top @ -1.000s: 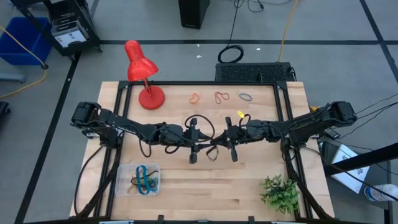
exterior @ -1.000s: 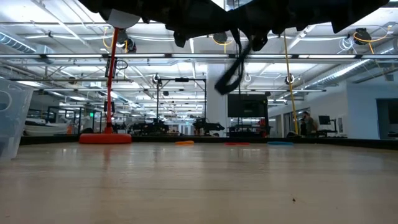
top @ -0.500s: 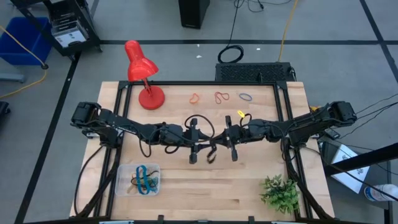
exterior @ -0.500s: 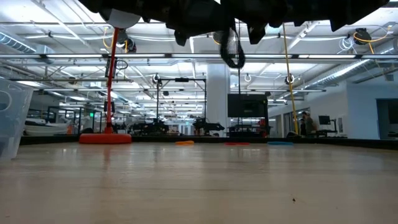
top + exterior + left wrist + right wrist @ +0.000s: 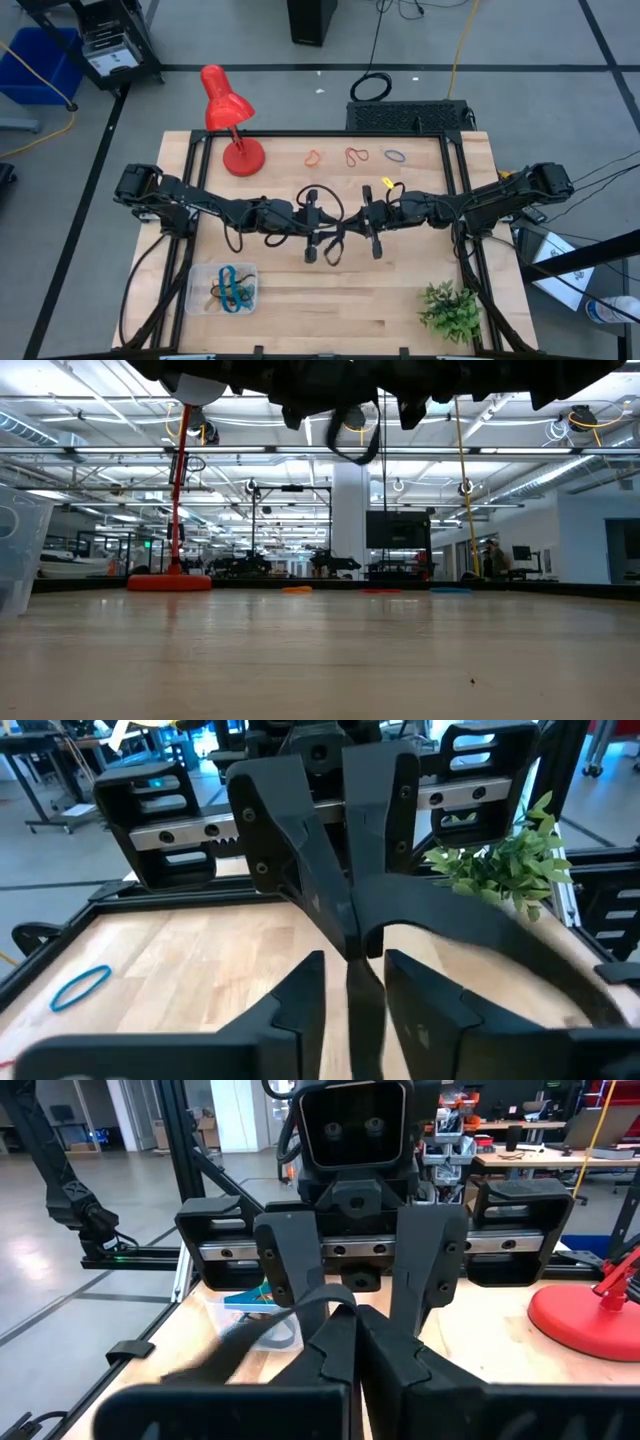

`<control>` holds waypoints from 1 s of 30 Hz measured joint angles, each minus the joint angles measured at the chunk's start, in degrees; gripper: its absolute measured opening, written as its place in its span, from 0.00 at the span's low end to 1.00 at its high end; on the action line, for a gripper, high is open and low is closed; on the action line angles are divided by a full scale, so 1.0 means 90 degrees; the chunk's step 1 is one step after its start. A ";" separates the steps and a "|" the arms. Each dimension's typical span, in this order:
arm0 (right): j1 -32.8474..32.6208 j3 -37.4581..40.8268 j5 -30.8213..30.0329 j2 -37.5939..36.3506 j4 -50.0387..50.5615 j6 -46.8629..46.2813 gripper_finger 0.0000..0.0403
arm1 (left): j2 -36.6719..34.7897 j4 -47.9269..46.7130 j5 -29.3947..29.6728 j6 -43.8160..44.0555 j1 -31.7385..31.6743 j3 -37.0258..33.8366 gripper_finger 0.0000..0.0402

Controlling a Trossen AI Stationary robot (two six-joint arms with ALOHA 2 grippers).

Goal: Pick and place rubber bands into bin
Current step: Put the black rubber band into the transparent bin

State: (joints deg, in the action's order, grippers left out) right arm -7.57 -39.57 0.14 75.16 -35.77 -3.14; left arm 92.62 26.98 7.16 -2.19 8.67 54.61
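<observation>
Handover of a black rubber band (image 5: 333,251) is judged to be the step in hand, high over the middle of the table (image 5: 400,300). The left gripper (image 5: 326,238) and the right gripper (image 5: 354,232) are set tip to tip. The right gripper's fingers (image 5: 330,890) are pressed together, apparently on the band, which is seen sagging from them as a loose loop. The left gripper's fingers (image 5: 292,1265) are open a little over a quarter of the way, one on each side of the right tips, with nothing clamped between them. For a clean pass, the left fingers should be closed on a free stretch of the band clear of the right tips. The right grip should be let go only once that hold is sure, since a floppy loop is easily dropped. The bin (image 5: 190,295) lies at the near left of the table with several bands already in it, so a short carry is called for. Three more bands, orange (image 5: 313,158), red (image 5: 356,156) and blue (image 5: 396,156), are left along the far edge. The exact pinch point is hidden by the overlapping fingers, and whether the band is also hooked round a left finger cannot be told.
</observation>
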 joint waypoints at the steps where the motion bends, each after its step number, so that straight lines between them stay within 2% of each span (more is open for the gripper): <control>1: 0.0000 0.0000 0.0000 0.0000 0.0000 0.0000 0.00 | 0.0000 -0.0004 0.0000 -0.0048 0.0000 0.0000 0.25; 8: -0.0001 0.0000 0.0000 0.0000 0.0000 -0.0001 0.00 | 0.0000 -0.0007 0.0019 -0.0301 0.0000 0.0000 0.02; 16: -0.0002 0.0000 0.0015 0.0000 0.0007 -0.0053 0.00 | 0.0000 -0.0013 0.0022 -0.0297 0.0000 0.0000 0.02; 21: -0.0001 0.0000 0.0017 0.0000 0.0007 -0.0055 0.05 | 0.0000 -0.0020 0.0022 -0.0343 0.0000 0.0000 0.01; 25: -0.0002 0.0000 0.0019 0.0000 0.0007 -0.0060 0.13 | 0.0000 -0.0036 -0.0223 -0.0365 0.0000 0.0000 0.01; 30: -0.0002 0.0000 0.0019 -0.0022 0.0068 -0.0148 0.29 | 0.0000 -0.0205 -0.0255 -0.0411 0.0012 0.0000 0.01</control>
State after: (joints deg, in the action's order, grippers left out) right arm -7.60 -39.57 0.32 74.96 -35.15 -4.46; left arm 92.62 25.13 4.86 -5.89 8.78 54.61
